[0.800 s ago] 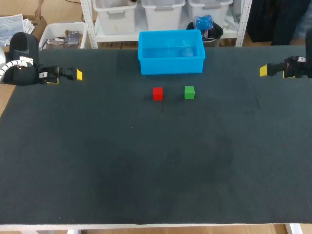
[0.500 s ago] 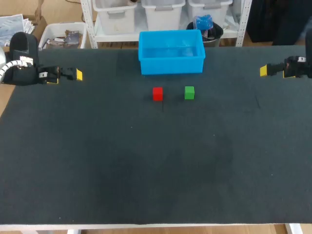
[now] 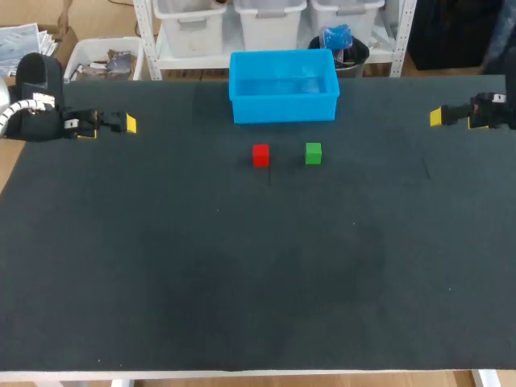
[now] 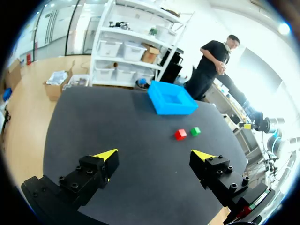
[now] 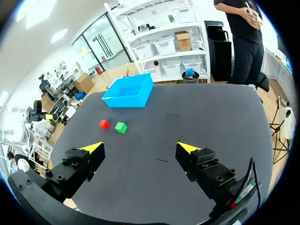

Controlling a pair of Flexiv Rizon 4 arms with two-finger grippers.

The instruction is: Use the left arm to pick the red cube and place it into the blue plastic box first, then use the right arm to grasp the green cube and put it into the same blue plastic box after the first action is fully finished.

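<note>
Two cubes untouched on the dark table (image 3: 242, 282), with no shift anywhere across the last moment and both arms parked at the frame's side edges. First step judged not yet begun.

Red cube (image 3: 260, 155) just above centre in the head view: small, matte, square-edged, flat on one face, near the green cube (image 3: 314, 153) on its right but clear of it. Blue plastic box (image 3: 284, 109) close behind the pair at top centre, open, nothing visible inside.

Left gripper (image 4: 154, 155) at far left, fingers spread wide, holding nothing. Right gripper (image 5: 139, 148) at far right, likewise wide and unladen.
</note>
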